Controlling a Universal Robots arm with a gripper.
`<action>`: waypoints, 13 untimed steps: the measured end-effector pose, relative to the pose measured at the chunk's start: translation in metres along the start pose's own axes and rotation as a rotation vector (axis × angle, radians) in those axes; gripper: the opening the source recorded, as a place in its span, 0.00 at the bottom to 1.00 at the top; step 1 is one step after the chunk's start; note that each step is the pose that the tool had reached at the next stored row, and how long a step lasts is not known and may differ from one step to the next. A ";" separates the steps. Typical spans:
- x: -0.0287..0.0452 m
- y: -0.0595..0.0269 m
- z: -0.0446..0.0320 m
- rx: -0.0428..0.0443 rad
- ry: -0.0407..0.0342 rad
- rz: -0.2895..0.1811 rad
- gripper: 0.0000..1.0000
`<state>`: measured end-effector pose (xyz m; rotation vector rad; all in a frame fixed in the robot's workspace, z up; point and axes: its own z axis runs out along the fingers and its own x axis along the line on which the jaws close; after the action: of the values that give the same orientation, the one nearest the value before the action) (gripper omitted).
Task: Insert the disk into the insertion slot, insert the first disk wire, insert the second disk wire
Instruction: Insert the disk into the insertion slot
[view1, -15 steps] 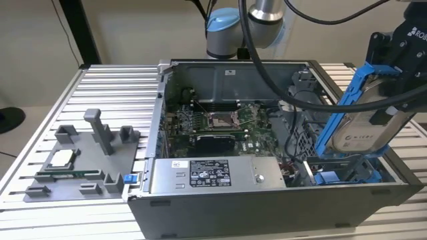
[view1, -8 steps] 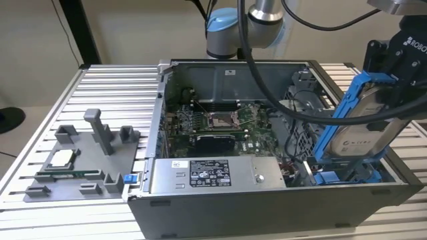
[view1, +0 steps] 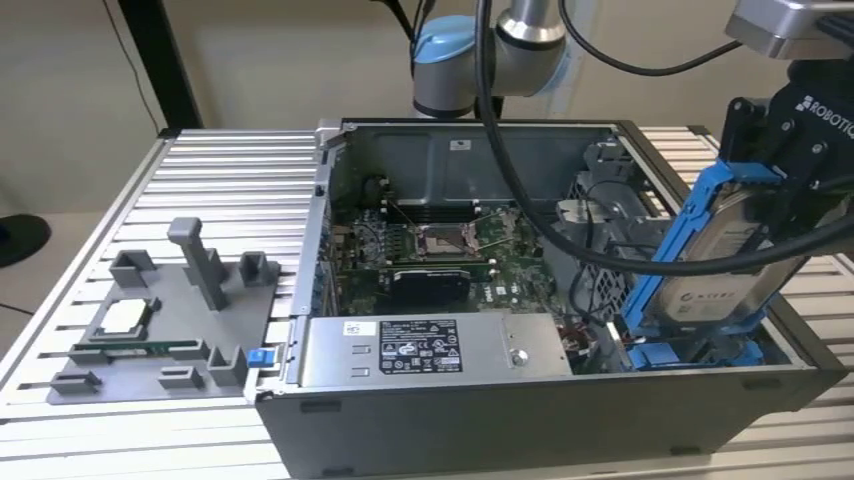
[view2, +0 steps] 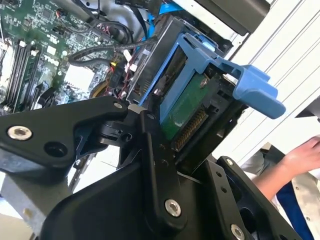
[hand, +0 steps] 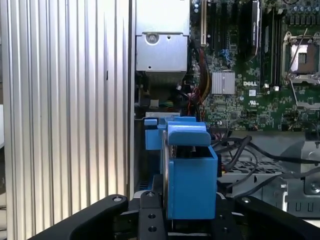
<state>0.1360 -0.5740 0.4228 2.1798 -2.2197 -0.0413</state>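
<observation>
At the exterior view's right end of the PC case (view1: 534, 410) | gripper (view1: 787, 220) clamped on the disk (view1: 714, 270), tilted | lower end at insertion slot (view1: 694, 352), unseated | both wiring steps judged outstanding.

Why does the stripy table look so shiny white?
In the second wrist view, light washes the ribbed table almost white; in the first wrist view it gleams in pale streaks; in the exterior view the PC case interior looks darker.

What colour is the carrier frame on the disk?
Bright blue carrier frame; clearest in the first wrist view.
</observation>
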 end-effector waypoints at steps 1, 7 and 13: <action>0.0000 -0.0003 0.0018 0.0000 0.0001 0.000 0.00; -0.0001 -0.0025 0.0126 -0.0002 0.0001 0.000 0.00; -0.0003 -0.0044 0.0226 0.0000 0.0015 0.000 0.00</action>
<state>0.1395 -0.5739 0.4001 2.1793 -2.2186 -0.0396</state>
